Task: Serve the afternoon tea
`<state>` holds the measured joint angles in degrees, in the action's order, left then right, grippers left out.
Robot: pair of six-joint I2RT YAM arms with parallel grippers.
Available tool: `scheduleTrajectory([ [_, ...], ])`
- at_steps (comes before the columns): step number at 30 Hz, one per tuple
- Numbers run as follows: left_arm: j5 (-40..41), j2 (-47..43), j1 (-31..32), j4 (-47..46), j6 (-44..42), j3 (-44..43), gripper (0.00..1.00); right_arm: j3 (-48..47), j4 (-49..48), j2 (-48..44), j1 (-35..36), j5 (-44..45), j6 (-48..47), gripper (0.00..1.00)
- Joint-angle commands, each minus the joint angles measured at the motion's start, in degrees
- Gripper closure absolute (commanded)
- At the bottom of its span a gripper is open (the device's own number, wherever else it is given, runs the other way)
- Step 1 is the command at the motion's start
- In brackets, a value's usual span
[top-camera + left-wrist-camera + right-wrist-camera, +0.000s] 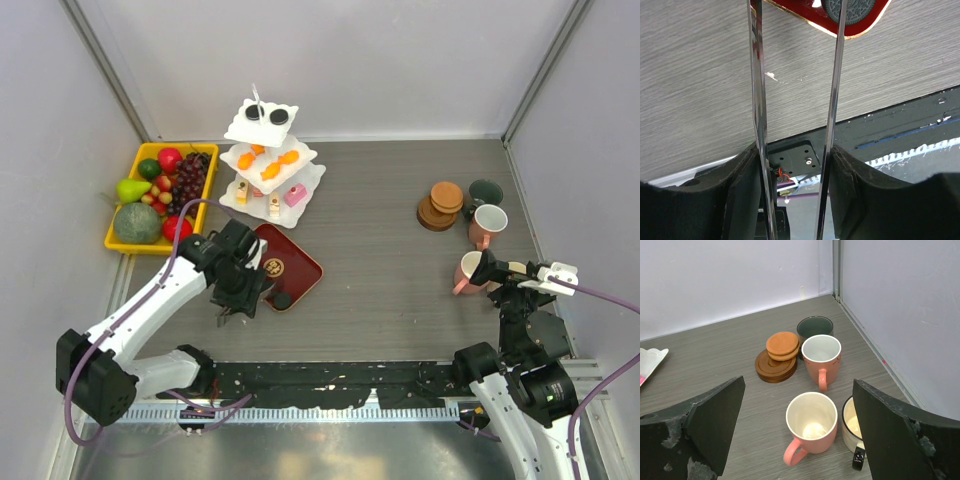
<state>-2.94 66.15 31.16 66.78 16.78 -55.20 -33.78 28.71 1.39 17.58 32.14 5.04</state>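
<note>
As my left gripper (240,285) sits left of centre in the top view, it is clamped on the metal tongs (756,100). The black round pastry (283,298) lies just to its right on the red plate (300,262).

In the left wrist view the tongs' long axis runs from bottom to top of the frame, blades apart. The pastry is at the top edge, with the right blade crossing it. So the pastry is straight ahead of the tips and slightly right. It is round and lies flat, so it has no long axis to line up with. The white stand (238,130) is above, at upper centre. My left arm is clearly the nearer one.

Far right are the coasters (440,205), stacked. Below them an upright pink mug (810,422) sits directly under my right gripper (797,385), whose fingers are spread wide and hold nothing. The mug's handle points to the lower left of the right wrist view.
</note>
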Motion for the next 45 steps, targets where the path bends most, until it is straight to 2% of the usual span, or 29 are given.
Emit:
scheduleTrajectory([
  [1,-1.6,0.4,0.5,0.2,1.1,0.8,0.46,0.0,-2.3,0.6,0.3,0.6,-0.3,0.04],
  [9,-1.4,0.7,0.7,-0.2,0.8,-0.8,0.56,0.0,-2.3,0.4,0.3,0.8,-0.2,0.05],
  [15,1.9,5.1,-0.3,-2.5,-1.2,-5.4,0.57,0.0,-2.3,0.1,0.3,0.9,-0.2,0.05],
  [20,2.5,10.6,-1.7,-5.9,-2.4,-8.6,0.55,0.0,-2.3,0.0,0.3,1.0,-0.3,0.05],
  [23,2.4,12.6,-1.8,-5.7,-2.6,-9.9,0.51,0.0,-2.3,0.0,0.3,1.0,-0.2,0.05],
  [29,2.4,10.7,-1.8,-3.8,-2.5,-9.7,0.43,0.0,-2.3,-0.1,0.3,0.8,-0.3,0.04],
  [45,1.3,9.4,-1.8,-3.7,-2.8,-6.1,0.47,0.0,-2.3,0.0,0.3,1.0,-0.2,0.05],
])
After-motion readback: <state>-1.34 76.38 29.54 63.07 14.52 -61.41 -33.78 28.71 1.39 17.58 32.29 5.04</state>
